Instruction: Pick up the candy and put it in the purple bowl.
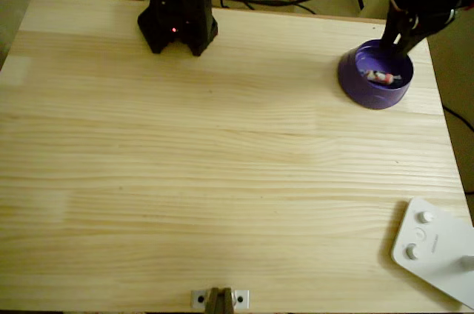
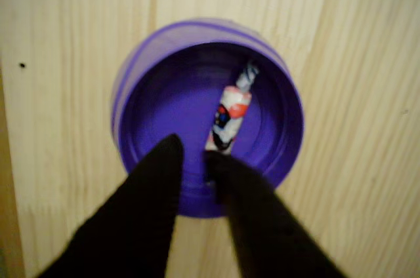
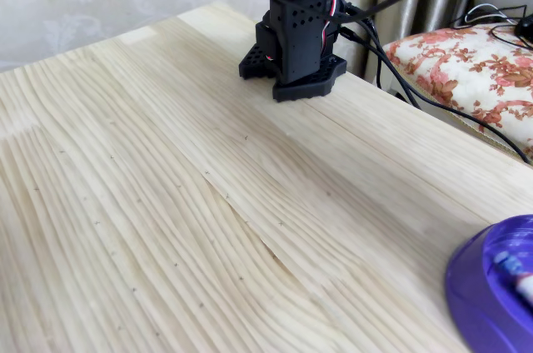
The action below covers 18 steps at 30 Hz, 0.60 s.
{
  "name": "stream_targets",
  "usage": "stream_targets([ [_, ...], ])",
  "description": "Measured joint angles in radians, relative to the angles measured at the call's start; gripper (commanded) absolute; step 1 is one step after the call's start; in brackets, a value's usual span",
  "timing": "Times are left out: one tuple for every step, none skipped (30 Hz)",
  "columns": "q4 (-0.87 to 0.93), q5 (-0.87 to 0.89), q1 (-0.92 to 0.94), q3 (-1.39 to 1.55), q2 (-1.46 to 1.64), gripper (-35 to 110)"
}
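The candy (image 2: 228, 115) lies flat on the floor of the purple bowl (image 2: 131, 101), with one twisted wrapper end pointing toward the far rim. My gripper (image 2: 192, 151) hovers over the bowl's near rim. Its black fingers (image 2: 154, 193) stand slightly apart with nothing between them, and the candy's near end lies just beyond the tips. In the overhead view the bowl (image 1: 351, 77) sits at the table's far right corner with the candy (image 1: 380, 76) inside, and the gripper (image 1: 394, 41) hangs over its far edge. In the fixed view the bowl (image 3: 479, 286) is at the lower right, with the candy (image 3: 523, 284) partly showing.
The arm's black base (image 1: 178, 21) stands at the back of the wooden table. A white flat device with knobs (image 1: 437, 247) lies at the front right corner. A small metal clamp (image 1: 219, 299) sits at the front edge. Cables and a floral cushion (image 3: 475, 62) lie behind the table.
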Motion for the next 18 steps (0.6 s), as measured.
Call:
stream_targets([
  [0.0, 0.0, 0.003, 0.0, 0.0, 0],
  [0.0, 0.0, 0.008, 0.0, 0.0, 0],
  [0.0, 0.0, 0.012, 0.0, 0.0, 0],
  [0.0, 0.0, 0.015, 0.0, 0.0, 0],
  [0.0, 0.0, 0.015, 0.0, 0.0, 0],
  [0.0, 0.0, 0.017, 0.0, 0.0, 0],
  [0.006, 0.006, 0.02, 0.0, 0.0, 0],
  [0.012, 0.011, 0.023, 0.0, 0.0, 0],
  [0.023, 0.012, 0.028, 0.0, 0.0, 0],
  [0.035, 0.009, 0.035, 0.0, 0.005, 0],
  [0.044, 0.006, 0.043, 0.0, 0.012, 0],
  [0.049, 0.006, 0.051, 0.0, 0.029, 0],
  [0.051, 0.006, 0.06, 0.0, 0.051, 0],
  [0.052, 0.006, 0.067, 0.006, 0.083, 0],
  [0.052, 0.006, 0.077, 0.028, 0.121, 0],
  [0.052, 0.006, 0.083, 0.054, 0.163, 0],
  [0.052, 0.006, 0.092, 0.084, 0.207, 0],
  [0.052, 0.006, 0.101, 0.123, 0.245, 0],
])
